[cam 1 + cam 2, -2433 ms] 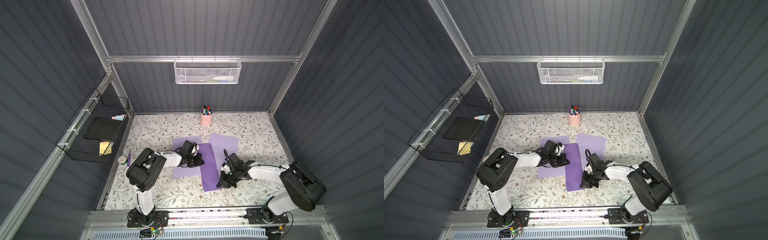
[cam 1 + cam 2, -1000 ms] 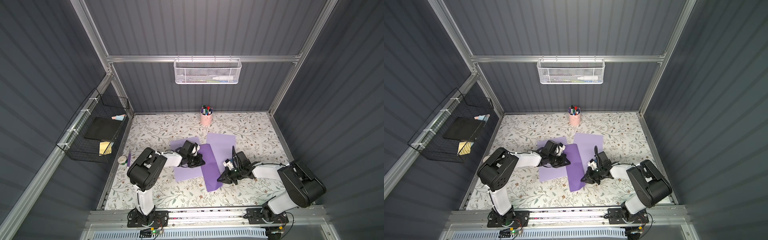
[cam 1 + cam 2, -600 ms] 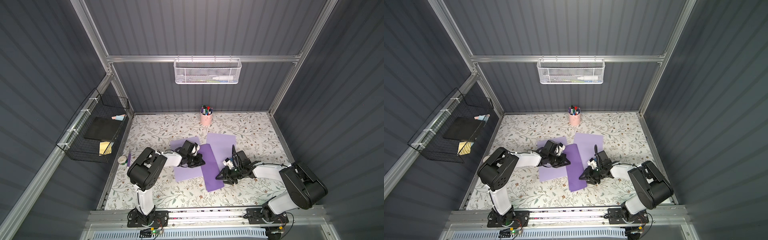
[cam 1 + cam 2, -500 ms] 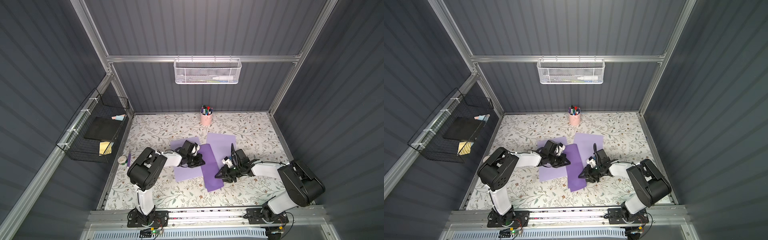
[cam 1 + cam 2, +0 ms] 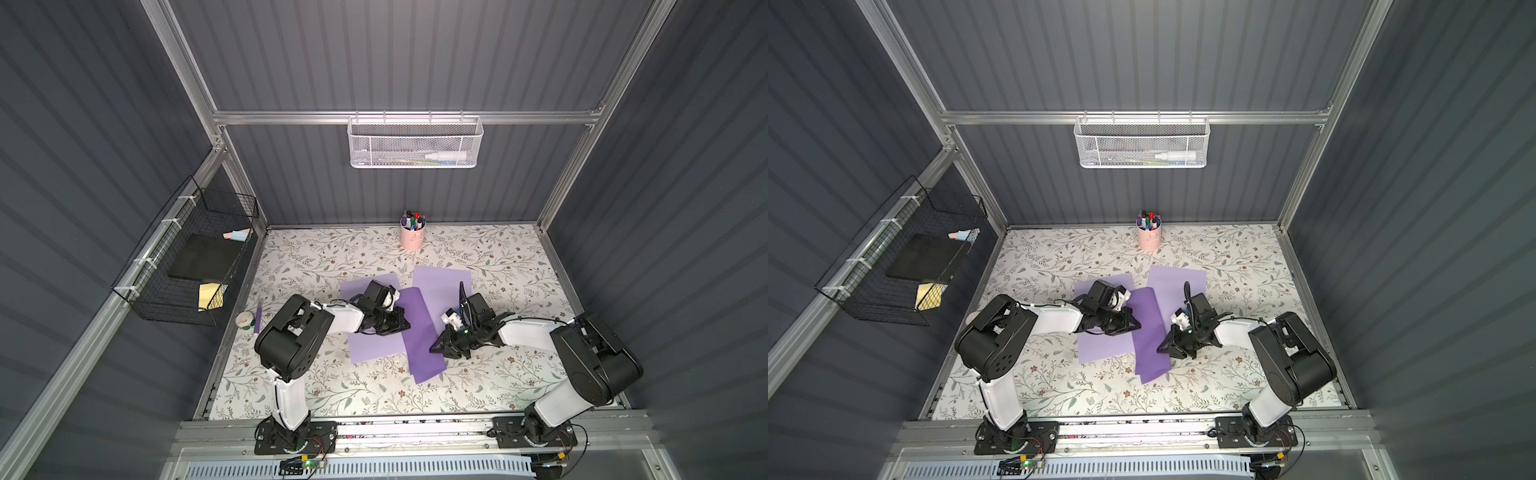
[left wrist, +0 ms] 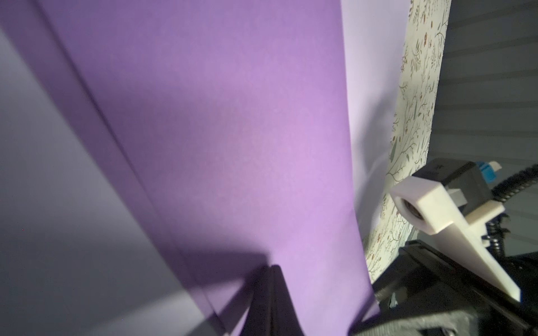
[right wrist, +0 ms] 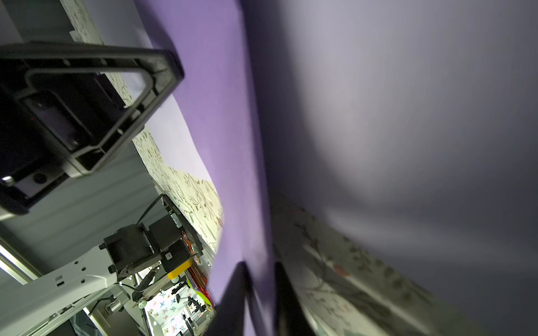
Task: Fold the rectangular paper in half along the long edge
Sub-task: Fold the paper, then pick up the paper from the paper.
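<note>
Paper [image 5: 419, 332], dark purple and doubled into a long strip, is lying on the flowered table [image 5: 316, 257], well in front of the pink cup [image 5: 411, 241] and slanting away from it toward the arms' bases.

In both top views a black wire basket [image 5: 174, 305] is hanging far to the cup's left, and a white mesh basket [image 5: 411, 145] is hanging on the wall above the cup. Neither wrist view is showing them. Two paler purple sheets are lying under the strip, one [image 5: 374, 353] in front of the cup to its left, the other [image 5: 440, 282] in front to its right.

The left gripper [image 5: 401, 324] is resting on the strip's left edge. The left wrist view is showing its fingers [image 6: 276, 291] pressed together, tip touching the paper [image 6: 233, 131]. It is also showing a lower layer peeking out as a dark band, which the top views are barely resolving.

The right gripper [image 5: 436, 348] is sitting at the strip's right edge. In the right wrist view the paper [image 7: 221, 116] is running between its two dark fingers [image 7: 241, 291], which are standing slightly apart.

A tape roll [image 5: 244, 319] is lying far left of the cup, at the table's edge.

A sticker on a black box in the right wrist view is proving too small to read.
</note>
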Robot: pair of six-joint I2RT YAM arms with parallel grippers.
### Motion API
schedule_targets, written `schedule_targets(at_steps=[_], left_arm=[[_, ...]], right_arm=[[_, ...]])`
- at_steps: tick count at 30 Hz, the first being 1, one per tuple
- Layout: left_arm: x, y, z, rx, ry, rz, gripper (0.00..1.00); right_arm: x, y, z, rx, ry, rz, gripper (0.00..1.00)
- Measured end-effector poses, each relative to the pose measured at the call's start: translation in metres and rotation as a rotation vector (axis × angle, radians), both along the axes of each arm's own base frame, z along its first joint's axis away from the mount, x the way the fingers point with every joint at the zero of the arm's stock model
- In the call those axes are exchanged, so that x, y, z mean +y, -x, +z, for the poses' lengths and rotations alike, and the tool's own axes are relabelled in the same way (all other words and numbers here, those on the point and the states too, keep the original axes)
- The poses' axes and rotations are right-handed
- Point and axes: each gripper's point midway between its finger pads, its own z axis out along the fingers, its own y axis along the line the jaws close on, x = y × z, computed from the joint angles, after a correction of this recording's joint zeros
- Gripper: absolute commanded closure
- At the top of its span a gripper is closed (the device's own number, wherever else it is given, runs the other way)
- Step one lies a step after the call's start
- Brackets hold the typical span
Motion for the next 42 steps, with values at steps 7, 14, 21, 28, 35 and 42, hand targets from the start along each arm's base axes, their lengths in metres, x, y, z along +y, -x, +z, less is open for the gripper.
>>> schedule_targets(at_steps=[7, 14, 21, 28, 35, 42], left_arm=[[0.000, 0.000, 0.000, 0.000, 0.000, 0.000, 1.00], [0.000, 0.000, 0.000, 0.000, 0.000, 0.000, 1.00], [0.000, 0.000, 0.000, 0.000, 0.000, 0.000, 1.00], [0.000, 0.000, 0.001, -0.002, 0.001, 0.000, 1.00], [0.003, -0.003, 0.003, -0.020, -0.017, 0.013, 0.93], [0.010, -0.022, 0.031, -0.084, -0.100, 0.059, 0.01]], right_arm=[[0.001, -0.002, 0.002, -0.003, 0.001, -0.003, 1.00], [0.002, -0.005, 0.004, -0.012, -0.003, -0.002, 1.00], [0.011, -0.022, 0.016, -0.045, 0.002, 0.016, 0.51], [0.020, -0.040, 0.010, -0.054, 0.010, 0.043, 1.00], [0.017, -0.040, 0.007, -0.052, 0.025, 0.040, 1.00], [0.005, -0.056, 0.039, -0.137, -0.004, -0.007, 1.00]])
